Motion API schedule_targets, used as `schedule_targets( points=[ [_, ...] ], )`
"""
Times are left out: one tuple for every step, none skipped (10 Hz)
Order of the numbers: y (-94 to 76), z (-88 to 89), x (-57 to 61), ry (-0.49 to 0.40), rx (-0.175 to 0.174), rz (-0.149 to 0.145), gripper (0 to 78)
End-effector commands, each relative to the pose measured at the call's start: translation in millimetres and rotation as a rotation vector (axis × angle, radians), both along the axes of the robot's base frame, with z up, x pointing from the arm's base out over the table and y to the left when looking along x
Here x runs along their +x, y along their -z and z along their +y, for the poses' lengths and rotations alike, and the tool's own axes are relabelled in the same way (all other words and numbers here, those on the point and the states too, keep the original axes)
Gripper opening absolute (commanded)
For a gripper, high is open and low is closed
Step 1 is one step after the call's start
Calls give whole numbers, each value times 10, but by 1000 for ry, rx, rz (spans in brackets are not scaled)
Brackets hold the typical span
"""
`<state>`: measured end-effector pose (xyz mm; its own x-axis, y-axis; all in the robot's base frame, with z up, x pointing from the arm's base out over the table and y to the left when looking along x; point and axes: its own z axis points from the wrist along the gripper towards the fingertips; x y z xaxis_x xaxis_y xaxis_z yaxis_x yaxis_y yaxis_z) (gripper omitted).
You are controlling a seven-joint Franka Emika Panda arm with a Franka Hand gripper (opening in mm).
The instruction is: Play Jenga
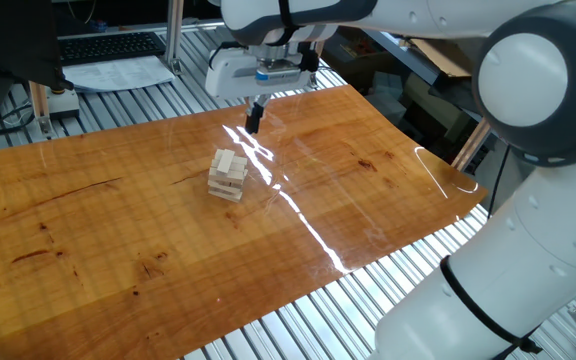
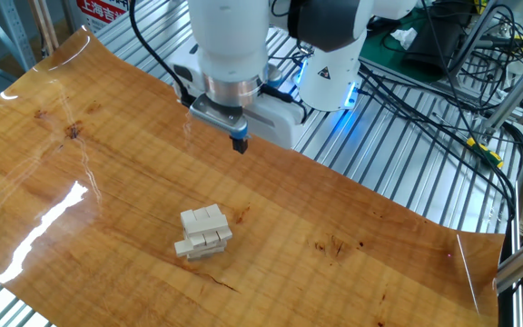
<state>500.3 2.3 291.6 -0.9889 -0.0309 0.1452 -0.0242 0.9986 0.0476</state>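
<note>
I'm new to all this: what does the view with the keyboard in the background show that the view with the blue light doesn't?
Only the keyboard view shows the black keyboard, the papers beside it, and the arm's big white rounded joint.

Only the blue-light view shows the glowing blue light on the robot's base, the bundle of black cables, and a red sign.

Both show the small tower of pale wooden blocks on the glossy wooden tabletop, with the black gripper above the table, apart from the tower.

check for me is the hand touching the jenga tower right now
No, the hand hangs in the air, well apart from the Jenga tower, which stands alone on the wooden table.
</note>
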Motion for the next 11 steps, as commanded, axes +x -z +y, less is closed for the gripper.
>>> schedule_targets(
  points=[
    [37, -12, 26, -4, 0, -3, 0],
    [57, -32, 37, -8, 0, -4, 0],
    [104, -83, 64, -13, 2, -2, 0],
    [146, -117, 85, -15, 3, -1, 0],
    [186, -140, 101, -19, 3, -3, 0],
    [219, -154, 113, -13, 1, -4, 0],
    [242, -158, 121, -1, -8, -2, 0],
    [245, -157, 122, 2, -10, -1, 0],
    [300, -146, 141, 24, -53, -2, 0],
    [305, -145, 144, 25, -55, -3, 0],
    [344, -150, 185, 60, -54, -29, 0]
  ],
)
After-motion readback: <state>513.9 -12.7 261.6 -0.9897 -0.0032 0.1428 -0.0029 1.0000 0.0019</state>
